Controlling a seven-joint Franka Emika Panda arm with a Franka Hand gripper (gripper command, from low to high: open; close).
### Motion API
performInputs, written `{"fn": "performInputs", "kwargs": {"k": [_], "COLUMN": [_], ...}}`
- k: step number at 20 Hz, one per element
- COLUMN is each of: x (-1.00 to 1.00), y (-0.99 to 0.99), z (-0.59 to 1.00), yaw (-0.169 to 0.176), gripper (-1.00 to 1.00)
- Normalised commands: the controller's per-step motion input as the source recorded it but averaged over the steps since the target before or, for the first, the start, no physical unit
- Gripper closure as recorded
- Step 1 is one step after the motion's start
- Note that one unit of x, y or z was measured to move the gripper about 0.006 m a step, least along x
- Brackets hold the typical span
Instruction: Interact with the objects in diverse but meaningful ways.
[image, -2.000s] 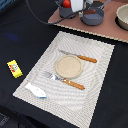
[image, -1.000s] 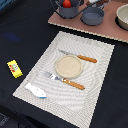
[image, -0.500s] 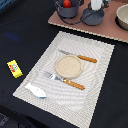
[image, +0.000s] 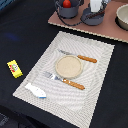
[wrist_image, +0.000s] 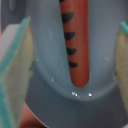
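The gripper (wrist_image: 75, 50) hangs partly open, still opening, holding nothing, straddling the sausage (wrist_image: 79, 45) lying in the saucepan (image: 93, 16) at the table's far edge. It should open fully, then rise away, leaving the sausage in the pan.

A white-and-blue fish (image: 36, 90) lies on the striped placemat (image: 97, 70), a yellow packet (image: 14, 68) just beside it.
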Motion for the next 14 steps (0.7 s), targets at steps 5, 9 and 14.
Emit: {"fn": "performInputs", "kwargs": {"k": [5, 9, 14], "x": [0.13, 0.06, 0.03], "y": [-0.15, -0.75, -0.91], "z": [1.0, 0.87, 0.65], "yaw": [-0.009, -0.016, 0.0], "gripper": [-1.0, -1.0, -1.0]}}
